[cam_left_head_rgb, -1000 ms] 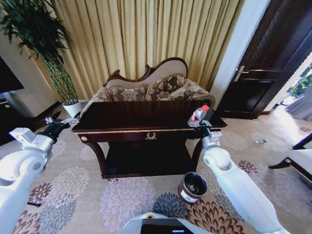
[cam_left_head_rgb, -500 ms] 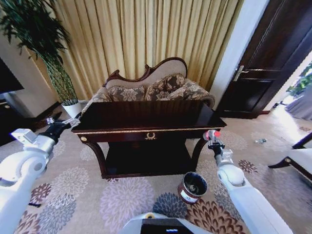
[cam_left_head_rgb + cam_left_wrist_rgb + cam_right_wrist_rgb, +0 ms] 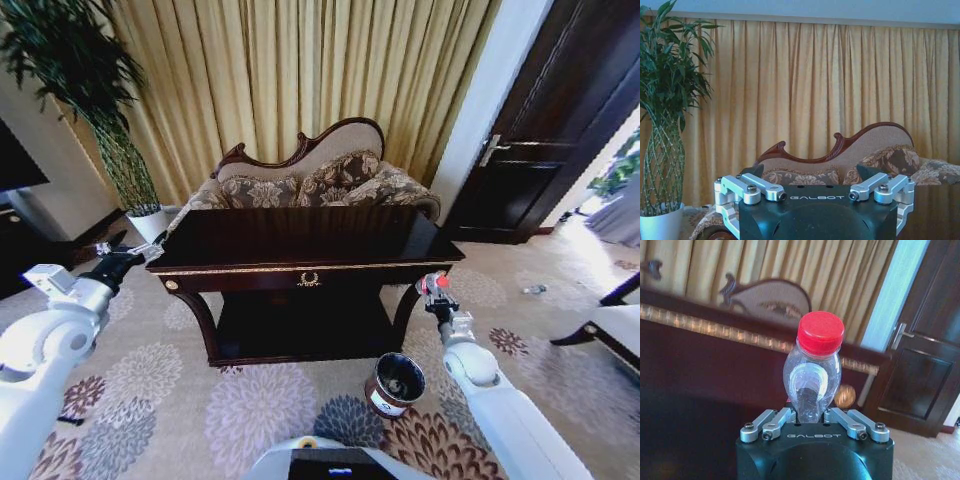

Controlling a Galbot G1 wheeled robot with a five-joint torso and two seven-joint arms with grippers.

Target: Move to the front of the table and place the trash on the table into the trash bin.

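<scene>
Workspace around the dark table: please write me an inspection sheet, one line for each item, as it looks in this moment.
Surface: table, dark glossy top, no loose items seen on it.
Job's things: bottle with red cap, clamped in the right pincer, off the table beside its right front corner; trash bin on the carpet below and nearer the robot, not yet under the bottle.
Clutter: small bottle lying on the carpet to the right of the table.
Grippers: right pincer shut on bottle; left pincer open, parked beside the table's left end.
Cables: nothing seen.
Surroundings: sofa behind the table, curtains, potted plant at left, dark door at right.
</scene>
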